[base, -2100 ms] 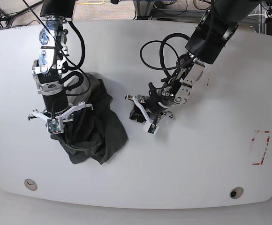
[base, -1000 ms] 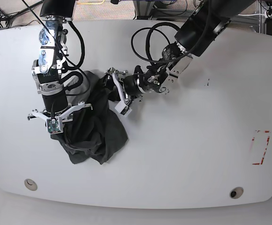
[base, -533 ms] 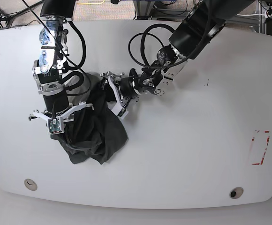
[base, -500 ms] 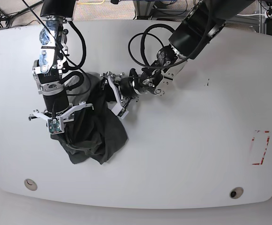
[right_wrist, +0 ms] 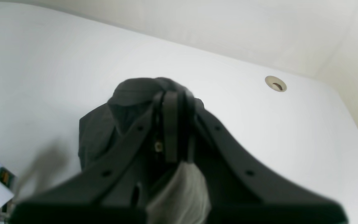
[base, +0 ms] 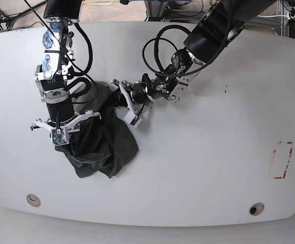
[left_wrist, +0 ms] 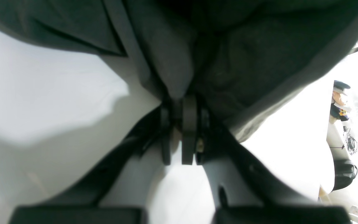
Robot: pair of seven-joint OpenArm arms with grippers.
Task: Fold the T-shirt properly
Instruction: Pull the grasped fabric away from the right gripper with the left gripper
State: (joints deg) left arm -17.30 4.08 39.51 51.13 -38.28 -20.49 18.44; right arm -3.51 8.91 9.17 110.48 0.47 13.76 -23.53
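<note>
The dark charcoal T-shirt lies bunched on the left half of the white table. My right gripper, on the left of the base view, is shut on the shirt's left side; the right wrist view shows its fingers closed on dark fabric. My left gripper reaches in from the right and is shut on the shirt's upper right edge. In the left wrist view its fingers pinch a fold of the shirt. The neck label is hidden.
A red-outlined rectangle is marked near the table's right edge. Round holes sit at the front left and front right of the table. Black cables loop off the left arm.
My left gripper has moved leftward from the table's middle to the bunched shirt and just shut on a fold of it. In the last half second it barely shifted. My right arm has not moved.
</note>
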